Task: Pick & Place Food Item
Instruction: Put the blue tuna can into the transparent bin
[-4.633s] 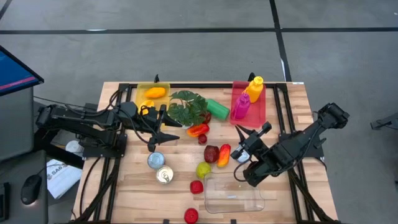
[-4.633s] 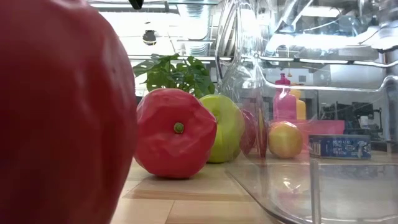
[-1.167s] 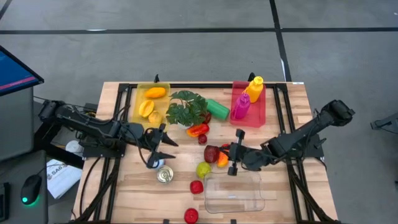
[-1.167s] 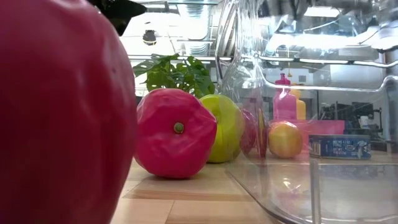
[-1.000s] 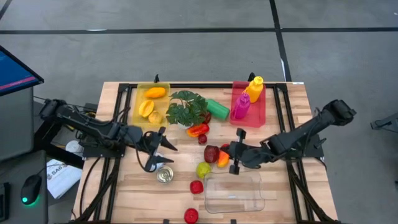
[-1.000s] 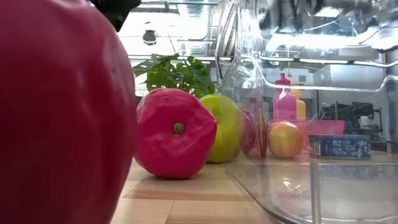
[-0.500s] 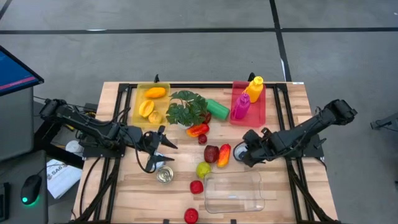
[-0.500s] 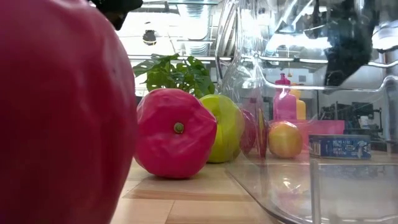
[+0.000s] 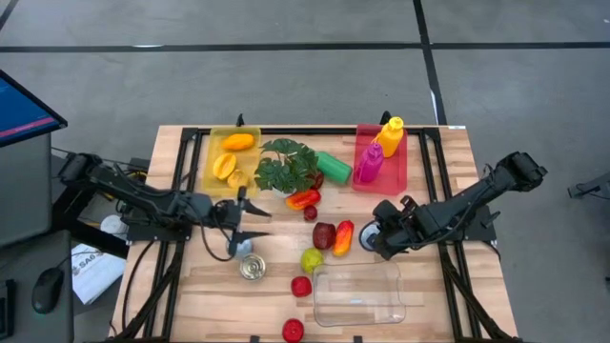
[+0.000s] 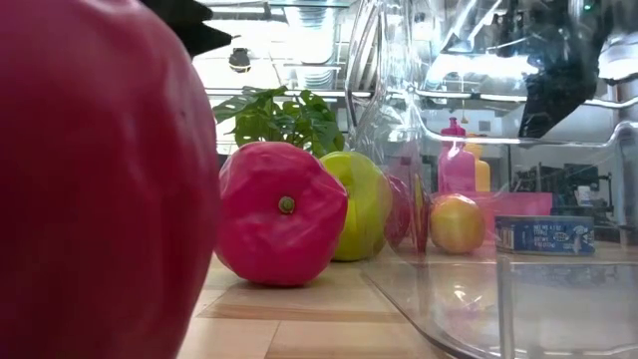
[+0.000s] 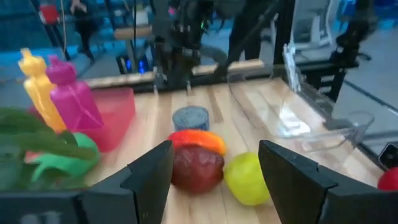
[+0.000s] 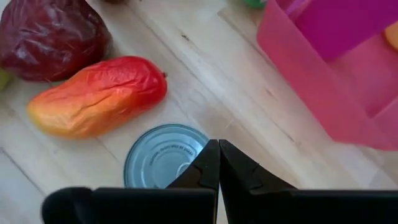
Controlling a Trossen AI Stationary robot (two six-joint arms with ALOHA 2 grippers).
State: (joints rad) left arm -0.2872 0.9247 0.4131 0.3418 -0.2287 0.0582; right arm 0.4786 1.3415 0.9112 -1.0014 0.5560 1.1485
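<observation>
The right end effector (image 9: 378,232) hangs low over the middle of the desk (image 9: 448,295), fingers pressed together and holding nothing, its tips just above a blue-grey tin (image 12: 163,155) that stands upright beside the orange-red mango-shaped fruit (image 9: 343,235). A dark red fruit (image 9: 324,234) touches that mango on its far side, with a green apple (image 9: 312,258) just below them and a small red fruit (image 9: 301,286) lower still. The clear plastic container (image 9: 358,295) sits near the desk's front edge, in front of the right end effector, leaving bare wood to its right and along the front-left corner. One more red fruit (image 9: 294,330) lies at the very front edge.

The left end effector (image 9: 250,220) hovers left of centre with its fingers part-way apart, gripping nothing; two tins lie just below it, one silver (image 9: 238,246) and one gold-topped (image 9: 253,269).

At the back, a yellow tray (image 9: 212,151) holds three yellow-orange pieces, a pink tray (image 9: 398,167) holds two bottles, one yellow (image 9: 390,135) and one magenta (image 9: 369,162). Between the trays stand a leafy plant (image 9: 285,165), a green cylinder (image 9: 334,167) and a red-orange pepper (image 9: 303,198)
</observation>
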